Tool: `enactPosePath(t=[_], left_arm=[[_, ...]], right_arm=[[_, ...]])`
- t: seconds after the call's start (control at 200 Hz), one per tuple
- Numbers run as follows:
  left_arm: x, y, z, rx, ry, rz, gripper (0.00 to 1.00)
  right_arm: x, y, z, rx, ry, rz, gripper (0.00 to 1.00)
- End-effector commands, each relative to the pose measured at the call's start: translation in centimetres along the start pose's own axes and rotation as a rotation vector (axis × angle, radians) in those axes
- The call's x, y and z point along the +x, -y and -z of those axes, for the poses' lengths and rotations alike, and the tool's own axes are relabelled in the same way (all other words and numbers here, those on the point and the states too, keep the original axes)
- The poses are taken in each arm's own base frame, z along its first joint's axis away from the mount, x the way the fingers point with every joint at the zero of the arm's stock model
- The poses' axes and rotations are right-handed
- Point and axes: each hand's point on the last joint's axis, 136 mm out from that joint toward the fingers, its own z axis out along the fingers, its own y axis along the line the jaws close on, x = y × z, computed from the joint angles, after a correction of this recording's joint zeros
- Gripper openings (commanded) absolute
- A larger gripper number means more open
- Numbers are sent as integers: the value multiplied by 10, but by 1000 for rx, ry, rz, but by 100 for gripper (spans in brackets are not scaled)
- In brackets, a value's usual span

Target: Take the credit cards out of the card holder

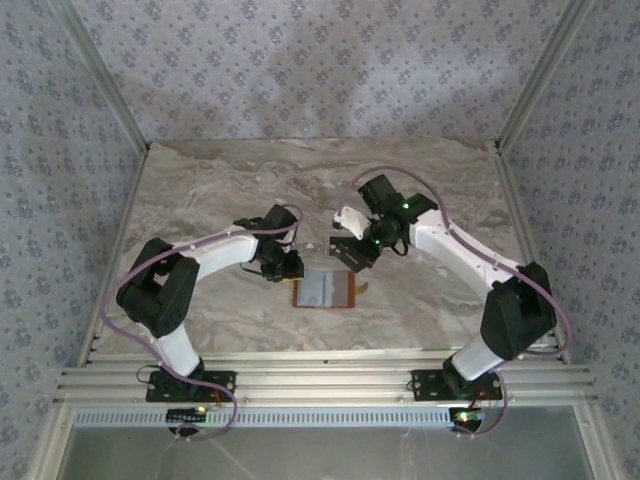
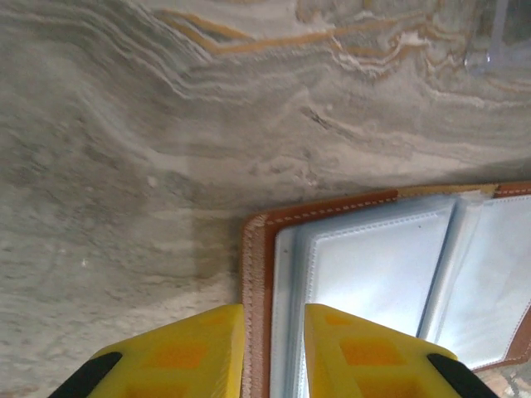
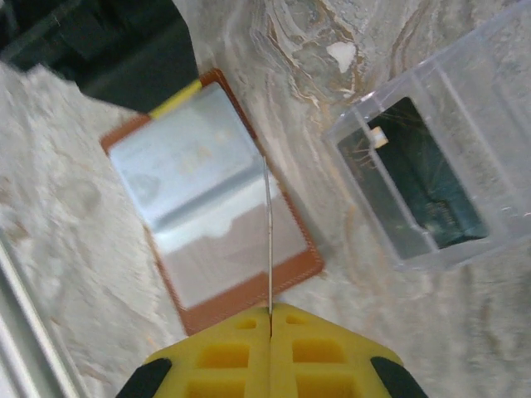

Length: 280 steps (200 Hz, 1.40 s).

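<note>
Right gripper (image 3: 270, 313) clamped a credit card (image 3: 269, 224) by its edge; I judged it light, stiff, slick. Left gripper (image 2: 274, 352) stood slightly apart over the 9 o'clock rim of the card holder (image 2: 390, 274).

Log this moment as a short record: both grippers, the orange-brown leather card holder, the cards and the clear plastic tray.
Left gripper: open, fingers straddling the stitched edge of the orange-brown leather card holder
Holder state: lying open and flat on the marble-patterned table, clear sleeves facing up
Right gripper: shut on a thin card, seen edge-on
Clear rectangular plastic tray: beside the holder, with a dark card inside
Status: one card in the tray, one in the right gripper, not yet set down
</note>
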Motion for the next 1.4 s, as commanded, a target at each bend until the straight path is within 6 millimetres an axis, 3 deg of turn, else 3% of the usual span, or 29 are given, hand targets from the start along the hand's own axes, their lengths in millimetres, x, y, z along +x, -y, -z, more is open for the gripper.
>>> enactPosePath(t=[0.0, 0.31, 0.535, 0.725, 1.394], left_arm=[[2, -4, 11, 14, 5, -7, 27], [-2, -11, 16, 17, 15, 11, 27], [-4, -13, 15, 17, 17, 20, 27], [-6, -14, 21, 19, 29, 26, 27], [-7, -22, 22, 16, 29, 37, 27]], right_arm=[[17, 8, 1, -13, -164, 248, 0], [-4, 43, -12, -17, -270, 508, 0], [-20, 66, -24, -18, -304, 571, 0], [-21, 79, -36, -40, -331, 581, 0], [-3, 68, -71, -161, -379, 557, 0]])
